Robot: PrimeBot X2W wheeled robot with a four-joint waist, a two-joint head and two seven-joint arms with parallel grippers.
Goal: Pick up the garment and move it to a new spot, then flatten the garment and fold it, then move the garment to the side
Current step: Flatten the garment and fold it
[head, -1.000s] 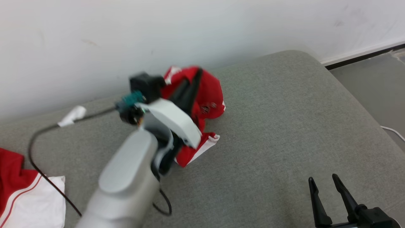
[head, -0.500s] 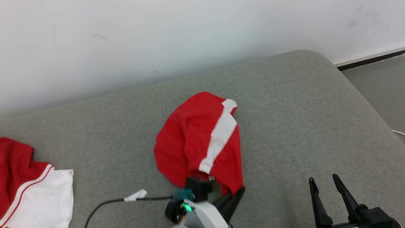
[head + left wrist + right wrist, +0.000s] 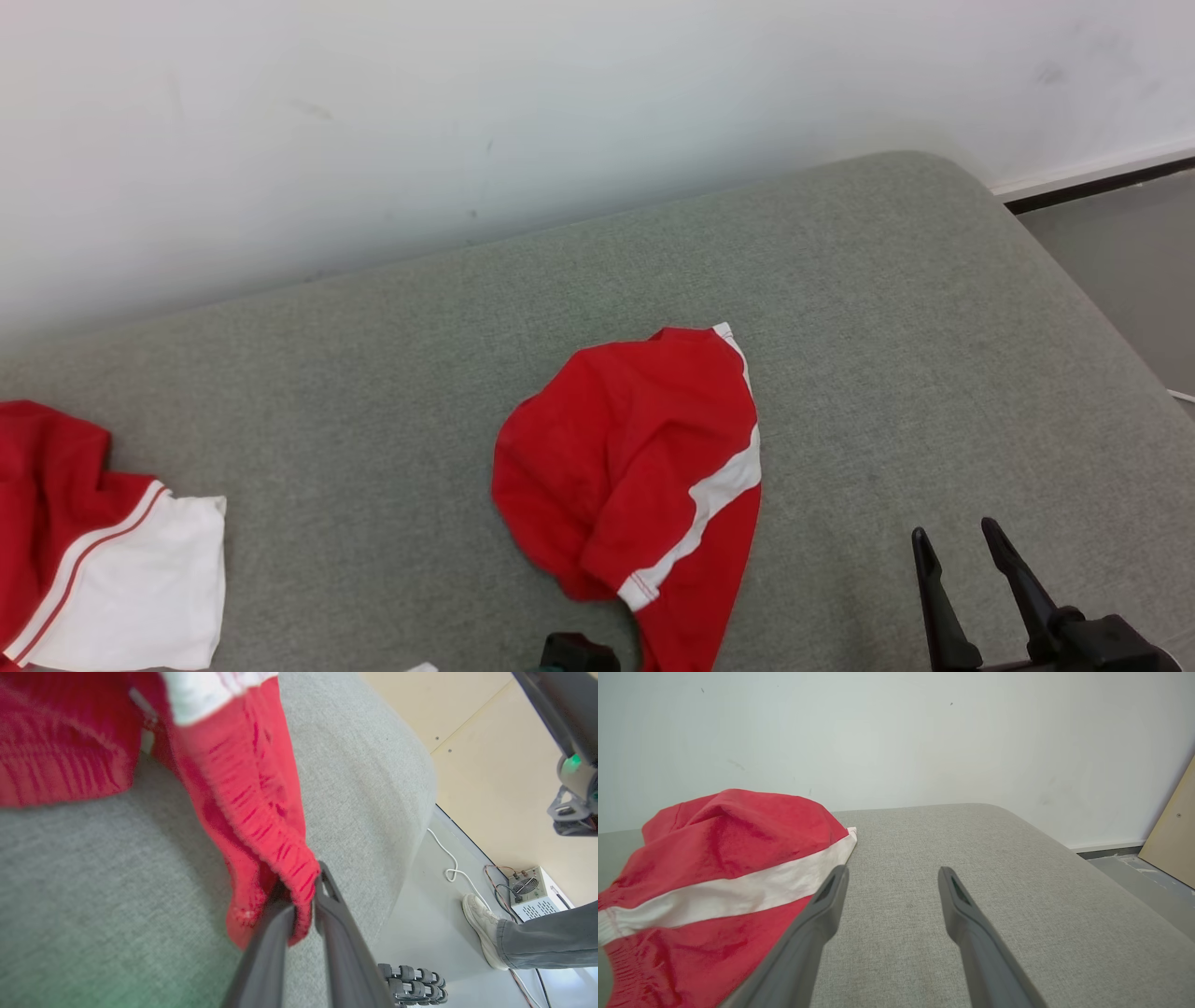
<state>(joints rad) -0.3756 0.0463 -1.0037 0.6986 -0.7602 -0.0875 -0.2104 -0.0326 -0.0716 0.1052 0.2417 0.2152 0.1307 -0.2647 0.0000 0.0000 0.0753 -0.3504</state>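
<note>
On the grey cushion (image 3: 887, 308), head view, the red garment (image 3: 635, 467) lies bunched at the near edge, the right gripper (image 3: 954, 530) spread empty to its right. Left wrist view: the left gripper (image 3: 303, 896) pinches the garment's edge. Right wrist view: the garment lies left of the parted fingers (image 3: 817, 924).

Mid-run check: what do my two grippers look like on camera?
The right gripper has two long, matte dark grey fingers tapering to narrow tips, each with a slot-like recess on its inner face; in the head view they rise from a black base. The left gripper has the same dark tapered fingers, one tip showing a similar recess.
</note>
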